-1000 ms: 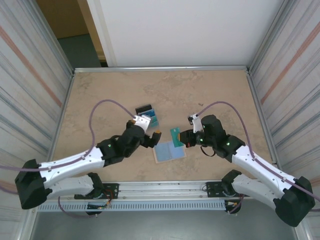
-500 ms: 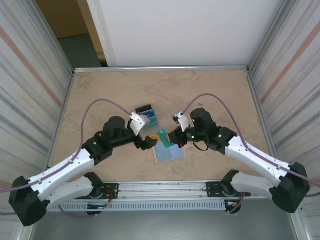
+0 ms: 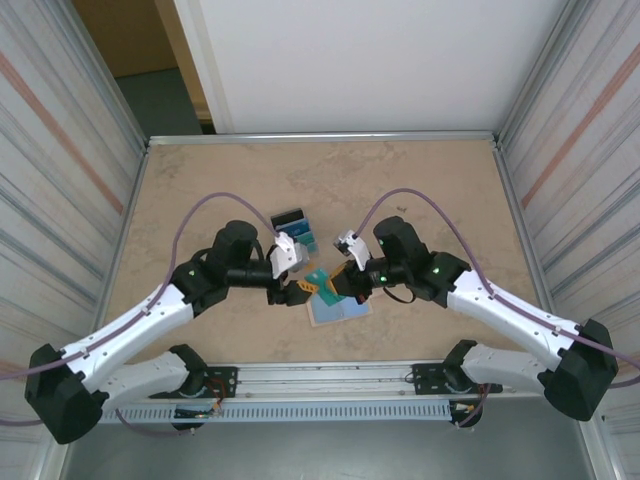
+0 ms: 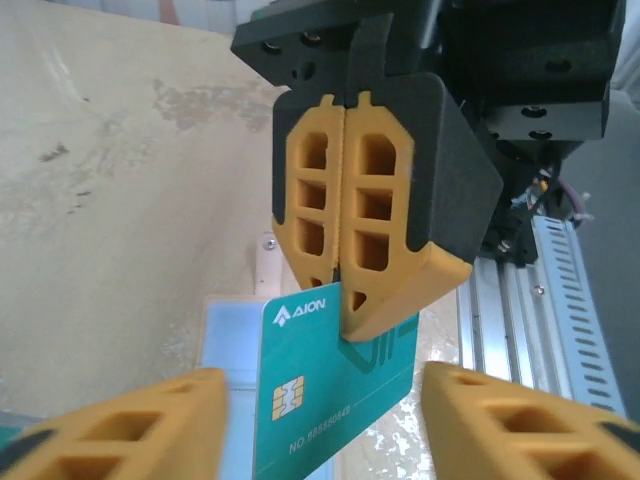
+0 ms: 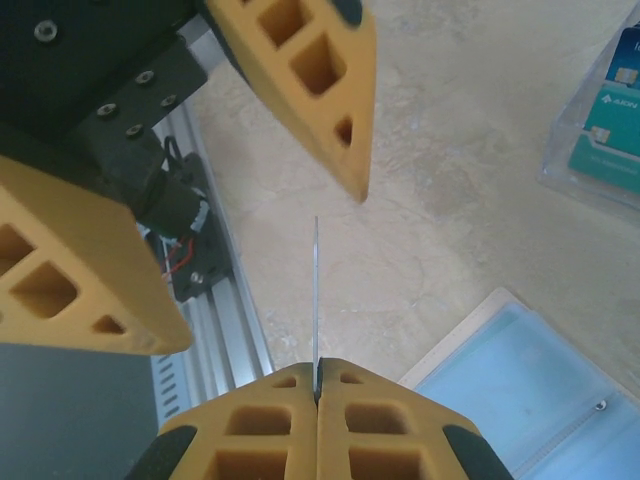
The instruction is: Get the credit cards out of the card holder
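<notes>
teal card (image 4: 300, 395): looks thin, stiff, slick, light; pinch flat faces | right claw (image 5: 317, 385) clamped on it | left claw (image 3: 297, 291) partly open astride

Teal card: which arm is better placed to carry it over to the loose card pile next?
Left. The left gripper stands open around the teal card pinched in the shut right gripper, and the card pile lies nearer it.
</notes>
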Controlling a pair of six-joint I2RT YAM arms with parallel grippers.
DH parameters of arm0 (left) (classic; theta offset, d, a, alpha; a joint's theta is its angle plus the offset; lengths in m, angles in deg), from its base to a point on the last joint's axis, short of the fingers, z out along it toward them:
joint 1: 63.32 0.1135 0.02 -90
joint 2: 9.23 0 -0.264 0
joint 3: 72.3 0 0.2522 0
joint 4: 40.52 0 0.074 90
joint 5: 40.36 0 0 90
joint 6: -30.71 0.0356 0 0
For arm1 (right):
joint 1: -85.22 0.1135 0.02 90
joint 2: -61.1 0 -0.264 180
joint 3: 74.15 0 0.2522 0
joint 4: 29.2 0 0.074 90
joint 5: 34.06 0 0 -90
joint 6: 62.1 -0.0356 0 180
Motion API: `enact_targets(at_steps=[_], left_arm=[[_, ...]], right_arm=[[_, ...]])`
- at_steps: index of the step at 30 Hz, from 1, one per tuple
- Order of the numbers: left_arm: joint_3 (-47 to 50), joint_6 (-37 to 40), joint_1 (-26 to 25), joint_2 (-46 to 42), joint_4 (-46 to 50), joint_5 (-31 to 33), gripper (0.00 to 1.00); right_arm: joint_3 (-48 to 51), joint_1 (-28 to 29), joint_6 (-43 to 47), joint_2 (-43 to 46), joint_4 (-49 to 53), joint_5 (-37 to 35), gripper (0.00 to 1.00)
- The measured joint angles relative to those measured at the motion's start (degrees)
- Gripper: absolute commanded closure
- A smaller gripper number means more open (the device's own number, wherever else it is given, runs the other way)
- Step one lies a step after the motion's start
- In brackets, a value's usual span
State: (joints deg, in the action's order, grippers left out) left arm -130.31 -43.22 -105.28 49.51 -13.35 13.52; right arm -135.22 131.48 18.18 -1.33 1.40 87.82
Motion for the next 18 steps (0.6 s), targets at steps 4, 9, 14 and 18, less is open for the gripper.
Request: enact_targets(at_steps=[4,9,14,18], left_arm=[[-0.7,0.9,0.0,2.0,0.3,-1.6,0.60],[-0.9,1.7,0.0,3.6,0.6,-3.0,0.83],[-1.2,2.1,0.0,3.7,1.6,-4.7,1.00],[-1.2,2.2,0.0,3.7,1.3,-4.8,1.00]], right_arm=[[-0.7,0.0,0.4,0.0,0.4,0.5,1.00],[-1.2,0.6,1.1,0.0,0.5,1.0,1.00],[-1.2,0.6,1.9,0.0,1.1,0.6,0.99],[-1.2,0.7,2.4,0.4,1.2,-0.9,0.66]])
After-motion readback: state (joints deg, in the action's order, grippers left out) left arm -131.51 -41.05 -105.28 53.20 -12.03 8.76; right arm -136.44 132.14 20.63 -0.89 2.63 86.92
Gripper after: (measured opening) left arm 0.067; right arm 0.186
